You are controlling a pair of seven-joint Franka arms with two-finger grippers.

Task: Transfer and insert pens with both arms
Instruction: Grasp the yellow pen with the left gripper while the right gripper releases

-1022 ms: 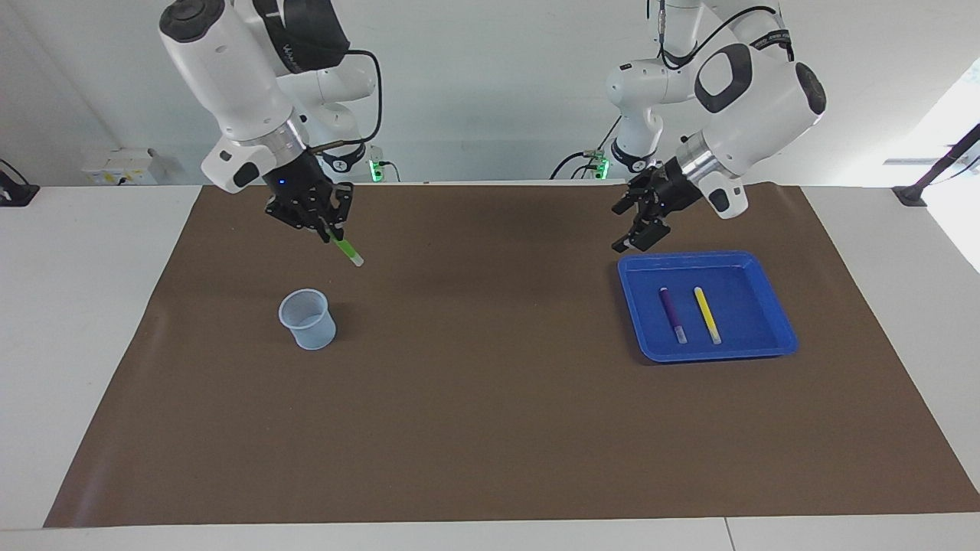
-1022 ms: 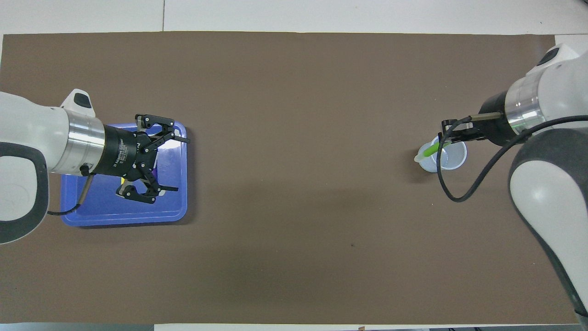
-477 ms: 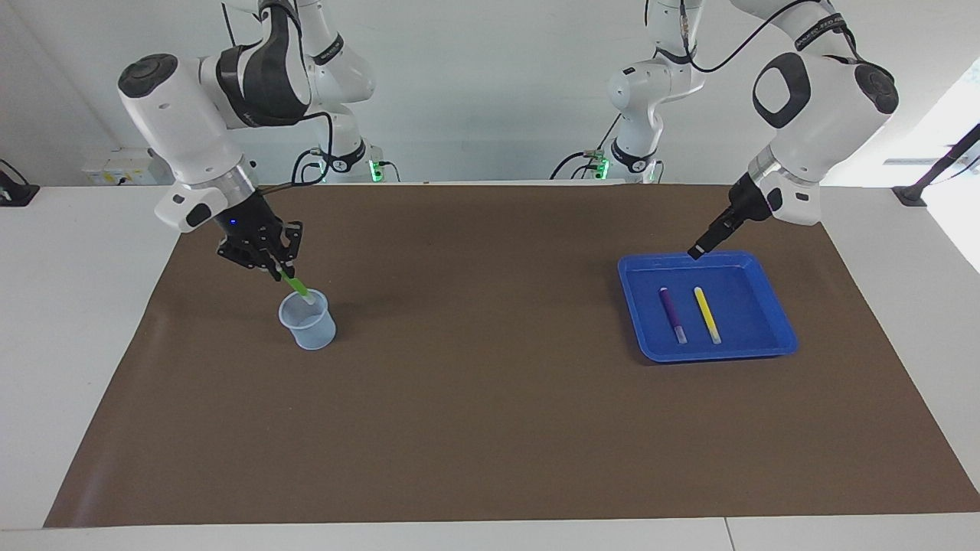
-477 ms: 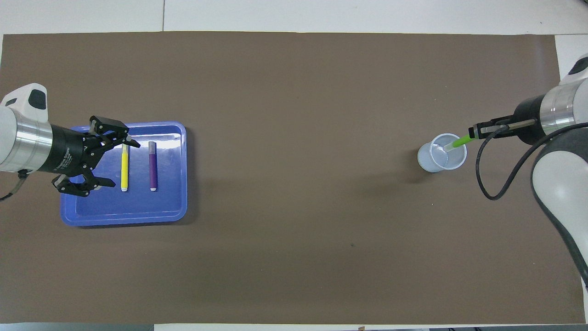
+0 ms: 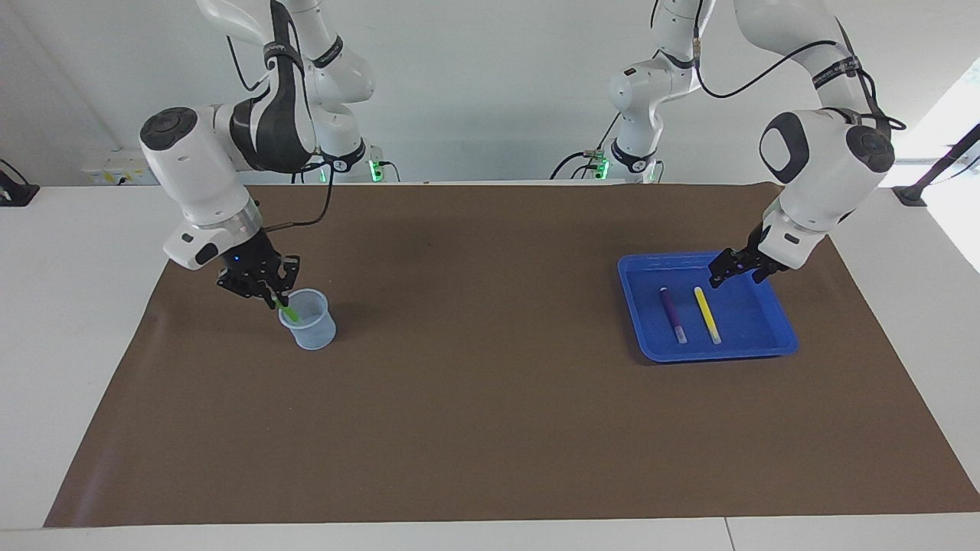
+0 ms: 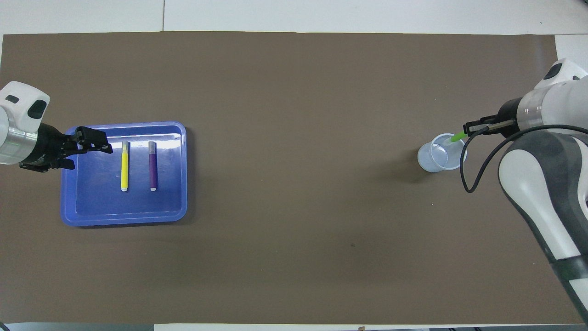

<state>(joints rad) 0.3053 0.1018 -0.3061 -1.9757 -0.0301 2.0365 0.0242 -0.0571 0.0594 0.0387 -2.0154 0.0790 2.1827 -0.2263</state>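
Observation:
My right gripper [image 5: 273, 295] is shut on the green pen [image 5: 289, 312] and holds it tilted, with its lower end inside the clear plastic cup [image 5: 310, 327]. The overhead view shows the same, the right gripper [image 6: 469, 130] holding the green pen [image 6: 457, 137] over the cup's [image 6: 434, 158] rim. The purple pen [image 5: 671, 312] and yellow pen [image 5: 706, 312] lie side by side in the blue tray [image 5: 754, 317]. My left gripper [image 5: 736, 272] is open and empty, well above the tray's outer side, beside the yellow pen [image 6: 124, 165]. It also shows in the overhead view [image 6: 87, 147].
A brown mat [image 5: 490, 398] covers the table. The tray [image 6: 92, 202] is toward the left arm's end, and the cup is toward the right arm's end. The white bases of my two arms [image 5: 635, 84], with green lights, stand at the robots' edge of the table.
My right gripper has come down and put the green pen's lower end into the cup. My left gripper has turned and dropped toward the tray beside the yellow pen.

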